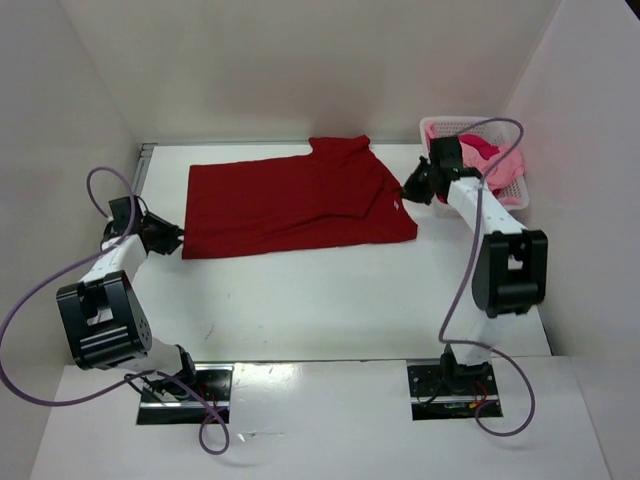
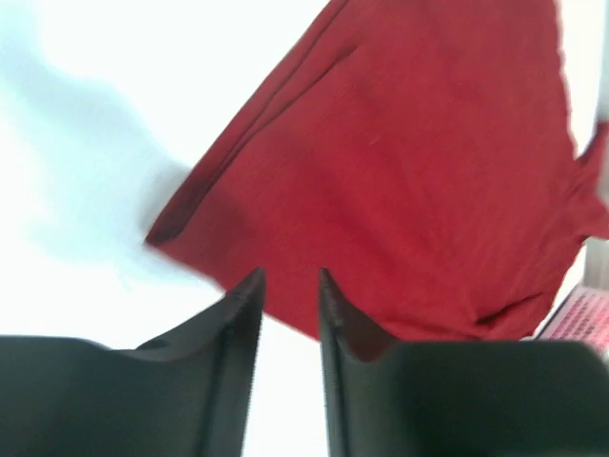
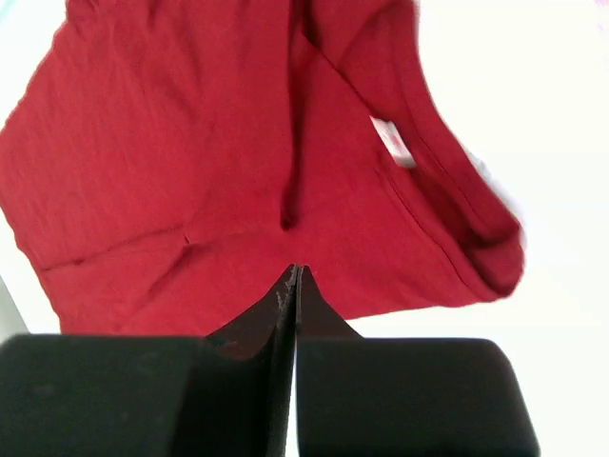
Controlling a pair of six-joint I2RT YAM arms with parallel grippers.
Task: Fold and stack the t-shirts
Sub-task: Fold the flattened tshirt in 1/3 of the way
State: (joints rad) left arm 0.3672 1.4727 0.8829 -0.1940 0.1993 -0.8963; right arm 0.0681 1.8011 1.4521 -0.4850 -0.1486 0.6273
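A dark red t-shirt (image 1: 300,205) lies spread flat on the white table, with its collar toward the right. It fills the left wrist view (image 2: 419,171) and the right wrist view (image 3: 190,162). My left gripper (image 1: 172,238) sits at the shirt's near-left corner; its jaws (image 2: 288,281) stand apart with red cloth and bare table showing between them. My right gripper (image 1: 408,190) is at the shirt's right edge by the collar. Its jaws (image 3: 295,274) are shut, their tips over the cloth's edge, and no cloth shows between them. A light pink t-shirt (image 1: 508,168) and a magenta-pink t-shirt (image 1: 478,150) lie bunched in the basket.
A white mesh basket (image 1: 450,124) stands at the back right, just behind my right arm. Walls close in the table on the left, back and right. A white neck label (image 3: 392,143) shows inside the red shirt's collar.
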